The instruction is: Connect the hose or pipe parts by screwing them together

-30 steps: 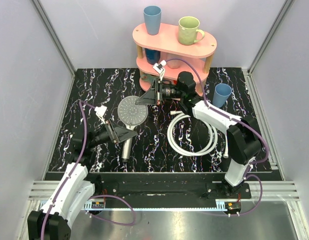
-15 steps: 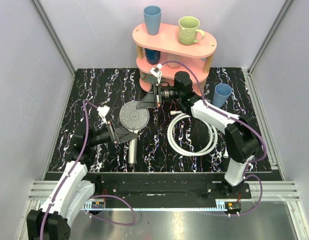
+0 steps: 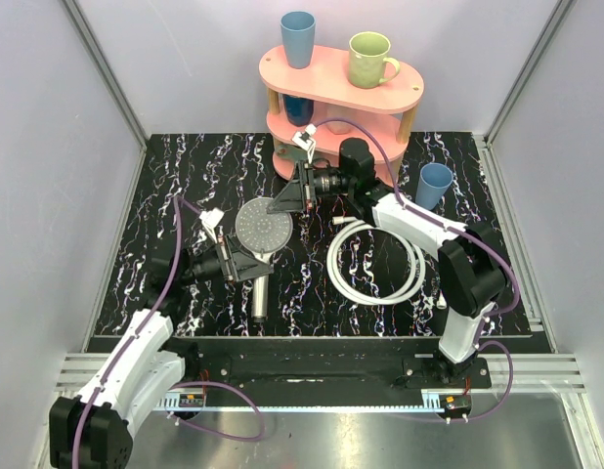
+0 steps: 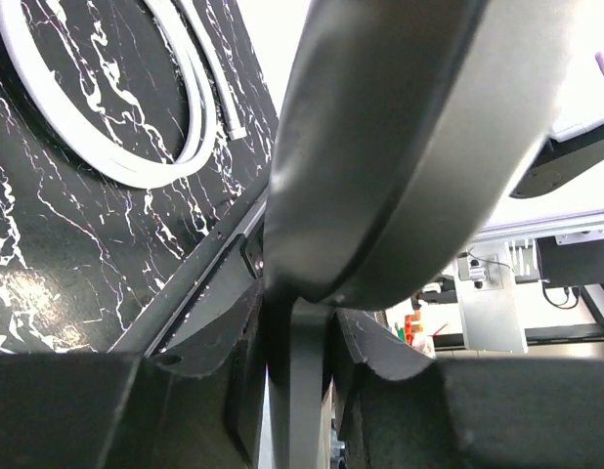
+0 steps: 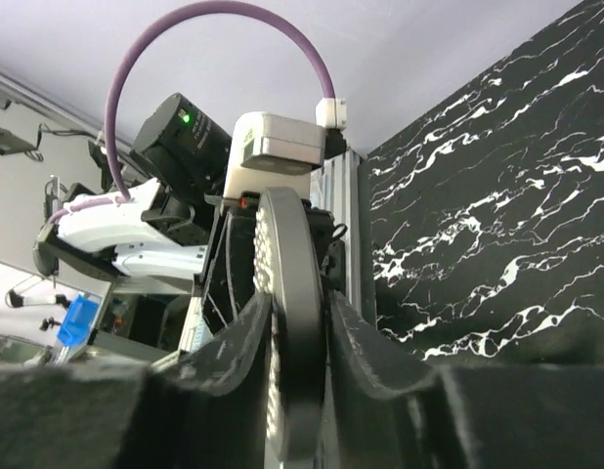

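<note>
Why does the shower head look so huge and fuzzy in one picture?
Left wrist view: the shower head sits right at the lens, so it fills the frame, goes soft, and the background washes out white. Right wrist view: its rim is sharper, but the near fingers blur. Top view: sharp all over, with glare on the metal strip in front.

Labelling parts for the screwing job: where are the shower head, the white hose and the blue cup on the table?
shower head (image 3: 261,225): top view, round grey face.
white hose (image 3: 333,264): top view, left side of coil.
blue cup (image 3: 433,188): top view, its body.
</note>
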`<state>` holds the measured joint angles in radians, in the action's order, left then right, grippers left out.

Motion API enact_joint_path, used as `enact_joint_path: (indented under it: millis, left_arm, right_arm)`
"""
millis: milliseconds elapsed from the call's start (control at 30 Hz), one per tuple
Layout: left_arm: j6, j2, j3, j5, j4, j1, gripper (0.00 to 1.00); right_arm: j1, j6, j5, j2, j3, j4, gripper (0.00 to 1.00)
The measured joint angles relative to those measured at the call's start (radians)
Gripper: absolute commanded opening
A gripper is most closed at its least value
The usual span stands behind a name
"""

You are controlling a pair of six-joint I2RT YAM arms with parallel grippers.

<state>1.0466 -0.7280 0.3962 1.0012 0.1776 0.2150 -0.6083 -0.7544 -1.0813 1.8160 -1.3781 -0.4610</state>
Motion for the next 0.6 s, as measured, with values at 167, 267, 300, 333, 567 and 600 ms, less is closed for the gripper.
enact_joint_path:
  millis: [167, 267, 300, 333, 567, 600]
  left_arm:
    - [0.007, -0.061, 0.0, 0.004, 0.04, 0.004, 0.0]
    - [0.008, -0.095, 0.002, 0.0, 0.059, 0.002, 0.0]
    - [0.006, -0.106, 0.005, -0.001, 0.063, -0.004, 0.0]
    - [0.003, -0.116, 0.009, -0.003, 0.063, -0.014, 0.0]
    - [-0.043, -0.157, 0.035, -0.056, 0.045, -0.187, 0.0]
    - [-0.065, -0.154, 0.037, -0.071, 0.025, -0.217, 0.0]
  right_arm:
    - [0.005, 0.092, 0.074, -0.014, -0.009, 0.14, 0.89]
    - [0.023, 0.154, 0.126, -0.045, -0.009, 0.231, 0.96]
    - [0.038, 0.177, 0.148, -0.061, -0.008, 0.261, 0.97]
    - [0.057, 0.2, 0.168, -0.078, -0.006, 0.284, 0.98]
    - [0.224, 0.404, 0.37, -0.161, 0.004, 0.429, 0.92]
    - [0.226, 0.439, 0.413, -0.154, -0.008, 0.468, 0.92]
